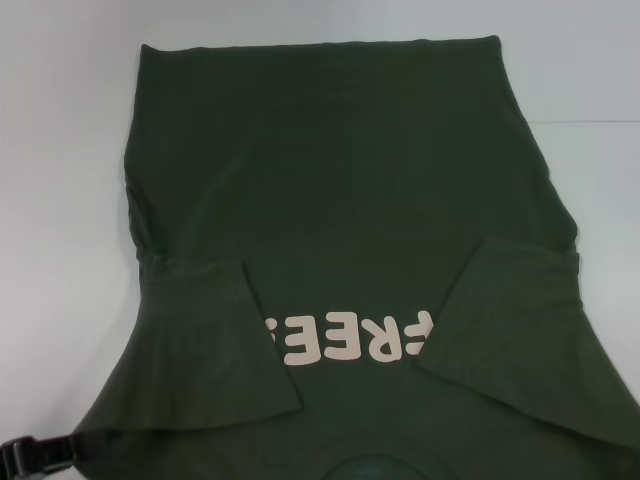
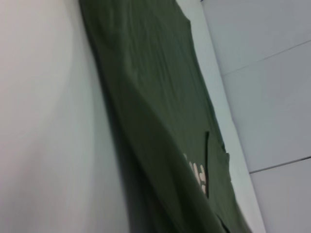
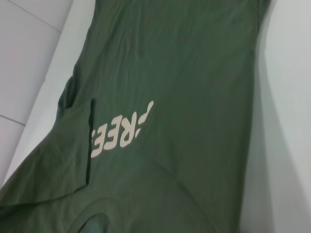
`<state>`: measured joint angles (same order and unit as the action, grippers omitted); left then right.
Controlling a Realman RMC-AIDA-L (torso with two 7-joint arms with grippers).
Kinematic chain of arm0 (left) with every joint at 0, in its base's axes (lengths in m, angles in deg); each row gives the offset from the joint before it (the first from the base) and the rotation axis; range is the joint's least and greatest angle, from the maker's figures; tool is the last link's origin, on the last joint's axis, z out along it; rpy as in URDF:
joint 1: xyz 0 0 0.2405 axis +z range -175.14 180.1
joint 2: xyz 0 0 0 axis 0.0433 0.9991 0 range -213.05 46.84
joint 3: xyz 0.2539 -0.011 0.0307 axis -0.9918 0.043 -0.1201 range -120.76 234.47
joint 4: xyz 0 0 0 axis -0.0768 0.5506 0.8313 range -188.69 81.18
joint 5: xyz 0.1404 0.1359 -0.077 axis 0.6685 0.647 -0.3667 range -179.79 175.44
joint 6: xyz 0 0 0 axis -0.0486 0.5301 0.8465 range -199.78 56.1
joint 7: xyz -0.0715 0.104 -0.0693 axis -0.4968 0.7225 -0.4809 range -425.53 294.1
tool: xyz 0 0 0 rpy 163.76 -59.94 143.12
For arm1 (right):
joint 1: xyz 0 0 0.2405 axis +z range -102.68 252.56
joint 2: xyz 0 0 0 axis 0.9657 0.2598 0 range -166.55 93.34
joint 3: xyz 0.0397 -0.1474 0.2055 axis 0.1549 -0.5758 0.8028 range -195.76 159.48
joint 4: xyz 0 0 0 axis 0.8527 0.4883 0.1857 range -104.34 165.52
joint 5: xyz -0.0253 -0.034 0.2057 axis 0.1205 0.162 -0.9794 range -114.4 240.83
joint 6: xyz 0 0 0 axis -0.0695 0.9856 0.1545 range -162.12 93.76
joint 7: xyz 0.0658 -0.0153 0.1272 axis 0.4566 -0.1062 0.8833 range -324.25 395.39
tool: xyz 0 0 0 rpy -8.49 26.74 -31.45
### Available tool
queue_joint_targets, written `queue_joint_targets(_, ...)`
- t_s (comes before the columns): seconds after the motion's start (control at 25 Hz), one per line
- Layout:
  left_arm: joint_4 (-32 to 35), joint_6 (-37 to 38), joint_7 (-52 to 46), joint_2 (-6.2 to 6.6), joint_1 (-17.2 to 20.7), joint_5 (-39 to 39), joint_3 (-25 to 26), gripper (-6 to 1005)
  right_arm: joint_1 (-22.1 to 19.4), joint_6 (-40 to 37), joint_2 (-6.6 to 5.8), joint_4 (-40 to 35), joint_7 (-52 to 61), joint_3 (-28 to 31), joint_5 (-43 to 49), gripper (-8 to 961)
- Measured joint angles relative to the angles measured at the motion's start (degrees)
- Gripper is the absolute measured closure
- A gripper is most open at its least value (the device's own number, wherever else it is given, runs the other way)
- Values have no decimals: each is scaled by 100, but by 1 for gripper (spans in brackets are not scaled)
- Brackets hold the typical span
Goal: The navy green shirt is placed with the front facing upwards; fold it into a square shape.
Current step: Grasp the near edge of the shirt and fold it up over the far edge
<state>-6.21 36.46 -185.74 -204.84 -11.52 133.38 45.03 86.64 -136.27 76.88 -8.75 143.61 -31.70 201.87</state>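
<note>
The navy green shirt (image 1: 340, 200) lies front up on the white table, collar (image 1: 370, 468) nearest me and hem at the far side. Cream letters (image 1: 350, 340) show on the chest, partly covered by both short sleeves. The left sleeve (image 1: 220, 330) and the right sleeve (image 1: 520, 330) are folded inward over the body. A black part of my left gripper (image 1: 35, 455) sits at the near left edge, beside the shirt's shoulder. The left wrist view shows the shirt (image 2: 155, 107) at a slant, and the right wrist view shows the shirt (image 3: 184, 73) with its letters (image 3: 119, 131). My right gripper is out of view.
The white table (image 1: 60, 200) surrounds the shirt on the left, far and right sides. Beyond the table's edge, pale floor tiles (image 2: 272, 97) show in the left wrist view.
</note>
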Motion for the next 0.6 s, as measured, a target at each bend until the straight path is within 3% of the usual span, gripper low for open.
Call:
queue_joint_targets(0.2, -92, -47, -97, 91, -391, -49, 28, 970, 363, 13, 3, 5, 105, 291, -26, 931)
queue_joint_targets(0.4, -583, -487, -194, 344, -1315, -182, 53, 970, 1017, 252, -56, 10, 273, 491, -92, 930)
queue_joint_targets(0.6, -1207, -1447, -137, 530, -2169, -237, 19, 971, 1605, 909, -104, 15, 403, 498, -230, 930)
